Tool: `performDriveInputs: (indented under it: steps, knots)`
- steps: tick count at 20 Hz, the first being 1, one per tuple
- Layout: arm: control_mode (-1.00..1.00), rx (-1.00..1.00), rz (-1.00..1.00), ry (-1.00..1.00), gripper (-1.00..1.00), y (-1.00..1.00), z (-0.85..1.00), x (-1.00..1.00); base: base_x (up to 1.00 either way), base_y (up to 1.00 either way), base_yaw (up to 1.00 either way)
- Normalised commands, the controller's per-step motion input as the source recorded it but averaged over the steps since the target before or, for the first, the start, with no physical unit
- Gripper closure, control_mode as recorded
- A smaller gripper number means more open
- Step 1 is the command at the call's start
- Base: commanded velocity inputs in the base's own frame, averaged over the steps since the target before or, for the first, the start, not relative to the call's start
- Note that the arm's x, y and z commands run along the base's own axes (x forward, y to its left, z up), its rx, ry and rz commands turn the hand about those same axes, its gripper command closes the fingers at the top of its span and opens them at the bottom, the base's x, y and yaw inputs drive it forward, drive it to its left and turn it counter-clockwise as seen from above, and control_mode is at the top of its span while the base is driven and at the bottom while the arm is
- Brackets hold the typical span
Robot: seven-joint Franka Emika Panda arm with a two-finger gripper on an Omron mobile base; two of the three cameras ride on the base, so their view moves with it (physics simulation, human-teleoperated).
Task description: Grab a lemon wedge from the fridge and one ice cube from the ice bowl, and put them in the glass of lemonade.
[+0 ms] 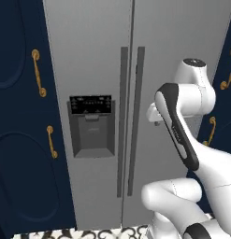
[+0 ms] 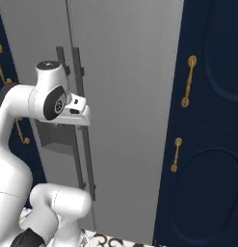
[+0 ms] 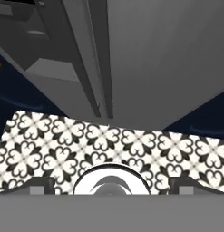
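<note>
Grey steel fronts both base views: the fridge [image 1: 135, 93] stands shut, its two dark bar handles [image 1: 131, 121] side by side at the door seam and the black dispenser [image 1: 91, 126] set in the left door. Navy cabinets [image 1: 18, 116] with brass pulls flank the fridge on both sides. The arm is folded up in front of the right door, its wrist level with the handles' upper half, probably staged there to reach for a handle, since the doors must open before anything inside can be taken. The gripper [image 3: 111, 186] points down along the fridge front toward the patterned floor [image 3: 109, 145]; its fingers [image 3: 186, 185] stand wide apart at the hand view's lower corners and hold nothing. The lemon wedge, by my judgement, sits behind the closed doors; from here I cannot confirm which side.
</note>
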Motion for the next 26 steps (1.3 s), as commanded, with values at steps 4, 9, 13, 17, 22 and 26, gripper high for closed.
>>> performDriveInputs:
  steps: [4,9,13,17,22,26]
  knots:
    - [1.0,0.0,0.0,0.0,-1.0,0.0,0.0,0.0,-0.38,0.02,0.06]
    - [1.0,0.0,0.0,0.0,-1.0,0.0,0.0,0.0,-0.55,0.07,0.08]
    - [1.0,0.0,0.0,0.0,-1.0,0.0,0.0,0.0,-0.05,0.52,0.49]
    - [1.0,0.0,0.0,0.0,-1.0,0.0,0.0,0.0,0.78,0.42,0.63]
    - [1.0,0.0,0.0,0.0,-1.0,0.0,0.0,0.0,0.94,0.38,0.67]
    - [1.0,0.0,0.0,0.0,-1.0,0.0,0.0,0.0,0.83,0.36,0.65]
